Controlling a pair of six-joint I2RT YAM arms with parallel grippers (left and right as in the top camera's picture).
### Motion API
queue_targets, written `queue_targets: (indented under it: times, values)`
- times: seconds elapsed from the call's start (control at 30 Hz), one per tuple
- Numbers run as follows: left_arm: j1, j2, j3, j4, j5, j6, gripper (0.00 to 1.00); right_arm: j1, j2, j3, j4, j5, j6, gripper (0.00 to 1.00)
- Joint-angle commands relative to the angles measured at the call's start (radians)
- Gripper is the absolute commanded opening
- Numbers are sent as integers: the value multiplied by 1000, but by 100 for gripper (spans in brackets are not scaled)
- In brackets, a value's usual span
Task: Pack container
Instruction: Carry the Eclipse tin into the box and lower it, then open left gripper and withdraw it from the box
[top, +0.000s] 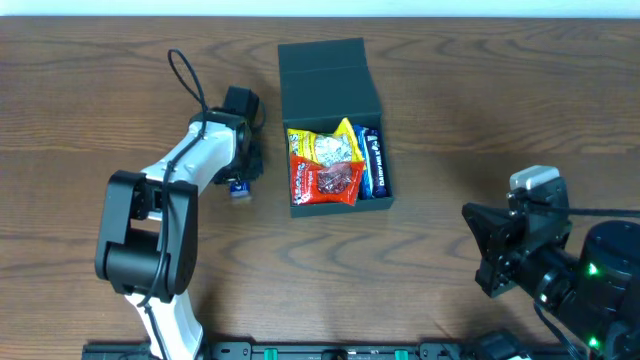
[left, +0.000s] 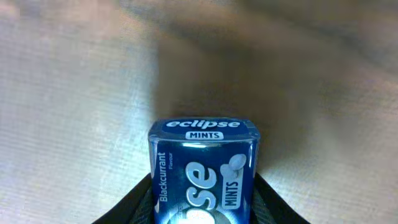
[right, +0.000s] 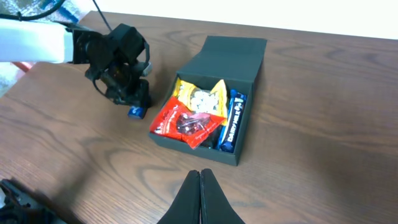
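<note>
The dark teal lidded cardboard box (top: 325, 65), open on brown wooden table (top: 480, 110), holds snack packets (top: 325, 170); left pincer (top: 240, 182) clamps blue mints pack (left: 202, 168), right pincer (right: 200, 186) closed.

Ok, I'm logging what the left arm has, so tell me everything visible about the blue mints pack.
The mints pack is a glossy dark-blue box with rounded corners, printed "eclipse MINTS" and "Blackcurrant Flavour" in white. It sits between the left tool's fingers, which press both its sides, low over the wooden table, left of the container. Whether it touches the table is unclear.
</note>
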Motion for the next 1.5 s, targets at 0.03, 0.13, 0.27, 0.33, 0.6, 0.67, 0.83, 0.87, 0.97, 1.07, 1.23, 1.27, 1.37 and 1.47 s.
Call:
queue_targets:
  times: [0.03,0.13,0.27,0.33,0.6,0.67,0.83,0.87,0.97,1.07,1.23,1.27,1.37,1.47]
  values:
    - [-13,-111,73,-45,1,-23,6,-10,-2,0,0,-4,-15,2]
    - [-54,-208,92,-48,1,-23,6,-10,-2,0,3,-4,-15,2]
    - [-142,-323,93,-25,3,-122,6,-10,-2,0,8,-4,-15,2]
    - [-188,-337,93,-5,71,-162,6,-10,-2,0,8,-4,-15,2]
    - [-341,-294,93,91,156,-188,6,-10,-2,0,7,-4,-15,2]
    - [-389,-271,93,122,145,-226,6,-10,-2,0,7,-4,-15,2]
    - [-460,-200,93,179,122,-391,6,-10,-2,0,5,-4,-15,2]
    - [-474,-181,93,197,123,-423,6,-10,-2,0,3,-4,-15,2]
    - [-496,-145,93,234,122,-427,6,-10,-2,0,-2,-4,-15,2]
    - [-501,-134,93,246,122,-426,6,-10,-2,0,-13,-4,-15,2]
    - [-499,-134,93,253,123,-424,66,-10,-2,0,-15,-4,-15,2]
    - [-499,-135,93,252,123,-420,79,-10,-2,0,-15,-4,-15,2]
    - [-499,-146,93,252,123,-417,98,-10,-2,0,-15,-4,-15,2]
    - [-498,-177,93,252,123,-397,98,-10,-2,0,-16,-4,-15,2]
